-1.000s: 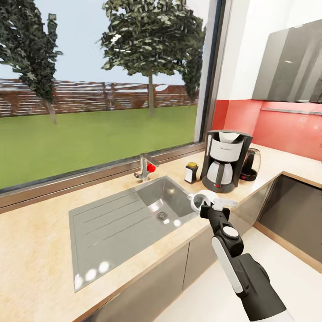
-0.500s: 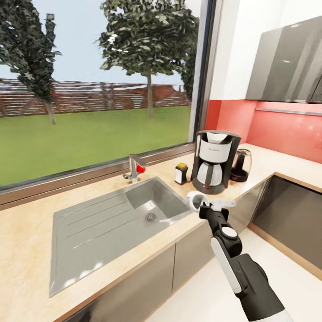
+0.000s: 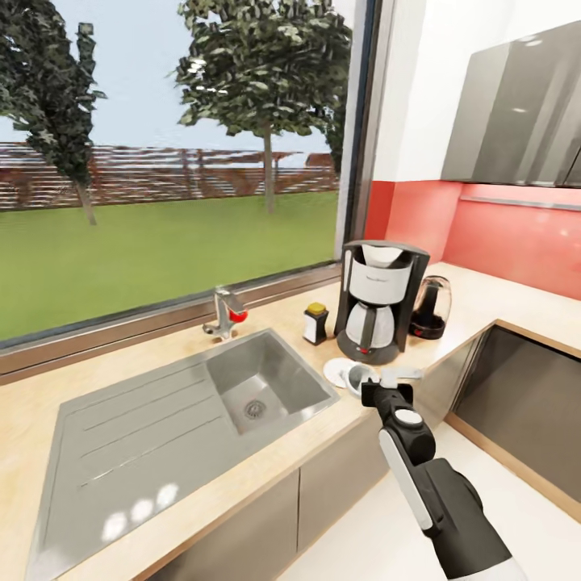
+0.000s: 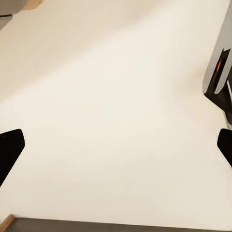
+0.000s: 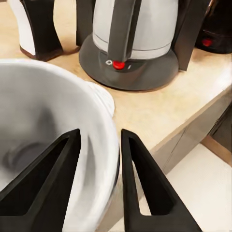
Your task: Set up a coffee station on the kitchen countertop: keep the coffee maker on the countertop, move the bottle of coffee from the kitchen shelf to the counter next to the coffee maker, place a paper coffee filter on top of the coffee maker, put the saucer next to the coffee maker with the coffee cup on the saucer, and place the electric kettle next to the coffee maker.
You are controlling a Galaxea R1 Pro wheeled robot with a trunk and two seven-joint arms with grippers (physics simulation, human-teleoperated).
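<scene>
The black coffee maker (image 3: 378, 303) stands on the light kitchen countertop (image 3: 161, 339) right of the sink. Its top opening shows white; I cannot tell whether that is the paper coffee filter. The bottle of coffee (image 3: 315, 323) stands at its left and the dark electric kettle (image 3: 429, 308) at its right. The white saucer (image 3: 336, 370) lies in front of the machine. My right gripper (image 3: 369, 384) is shut on the wall of the white coffee cup (image 3: 360, 377), held tilted at the saucer's near edge. In the right wrist view the cup (image 5: 43, 116) looms before the saucer (image 5: 104, 99). My left gripper (image 4: 116, 147) hangs open over pale floor.
A grey sink (image 3: 258, 387) with a drainboard and a red-handled tap (image 3: 224, 313) takes up the counter's left half under a big window. Red backsplash and a grey wall cabinet (image 3: 516, 113) are at the right. The counter turns a corner at a dark appliance front (image 3: 516, 403).
The camera has swung, sliding the whole scene leftward in the picture. My right gripper with the cup has come lower toward the counter, and the saucer now shows beside the cup.
</scene>
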